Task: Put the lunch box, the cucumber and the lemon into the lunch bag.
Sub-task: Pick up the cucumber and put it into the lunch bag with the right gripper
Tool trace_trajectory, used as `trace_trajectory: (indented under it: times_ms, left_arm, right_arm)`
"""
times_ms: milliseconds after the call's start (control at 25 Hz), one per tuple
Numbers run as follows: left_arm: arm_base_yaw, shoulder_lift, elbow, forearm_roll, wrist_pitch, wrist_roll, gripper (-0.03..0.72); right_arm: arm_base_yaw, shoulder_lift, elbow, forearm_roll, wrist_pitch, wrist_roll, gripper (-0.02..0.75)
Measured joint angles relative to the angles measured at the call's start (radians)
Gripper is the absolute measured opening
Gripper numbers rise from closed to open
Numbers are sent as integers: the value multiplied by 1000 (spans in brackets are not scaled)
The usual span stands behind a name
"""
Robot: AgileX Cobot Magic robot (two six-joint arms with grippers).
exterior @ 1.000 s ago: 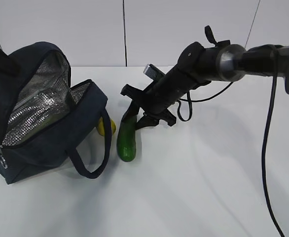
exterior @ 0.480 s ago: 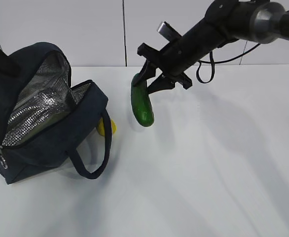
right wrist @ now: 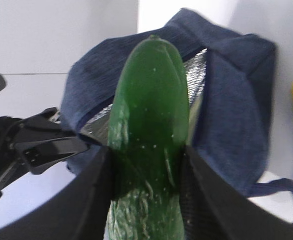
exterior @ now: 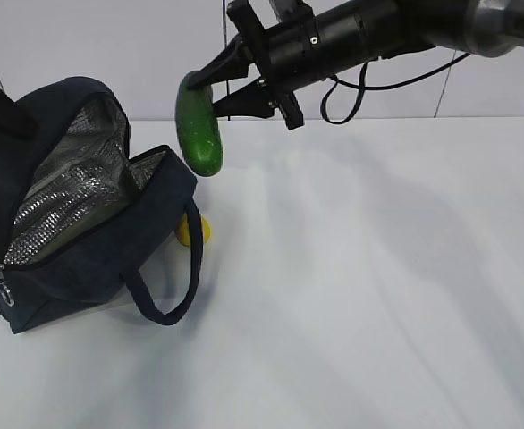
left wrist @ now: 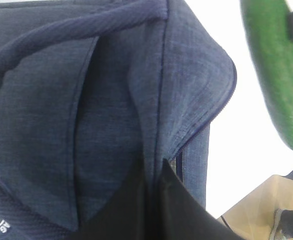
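Observation:
My right gripper [exterior: 210,89] is shut on the dark green cucumber [exterior: 199,125] and holds it in the air, hanging tip down, just right of and above the open lunch bag [exterior: 74,206]. In the right wrist view the cucumber [right wrist: 149,125] sits between both fingers, with the bag's silvery opening [right wrist: 201,75] behind it. The navy bag lies on its side with the flap raised. My left gripper [left wrist: 151,200] is shut on the bag's fabric edge [left wrist: 111,100]. The lemon [exterior: 193,231] lies on the table behind the bag's handle. The lunch box is out of view.
The white table [exterior: 360,295] stretches to the right and front of the bag. A loop handle [exterior: 168,295] lies on the table in front of the lemon. A white wall [exterior: 110,45] stands behind.
My right gripper has lifted the cucumber off the table and carried it up and left, from beside the lemon to above the bag's right edge. The bag and lemon have not moved.

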Motion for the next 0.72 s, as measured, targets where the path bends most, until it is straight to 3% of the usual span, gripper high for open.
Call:
trace_trajectory:
  times_ms: [720]
  left_arm:
    - [0, 0, 0, -14, 3, 0, -5]
  right_arm:
    - [185, 67, 0, 125, -65, -15, 306]
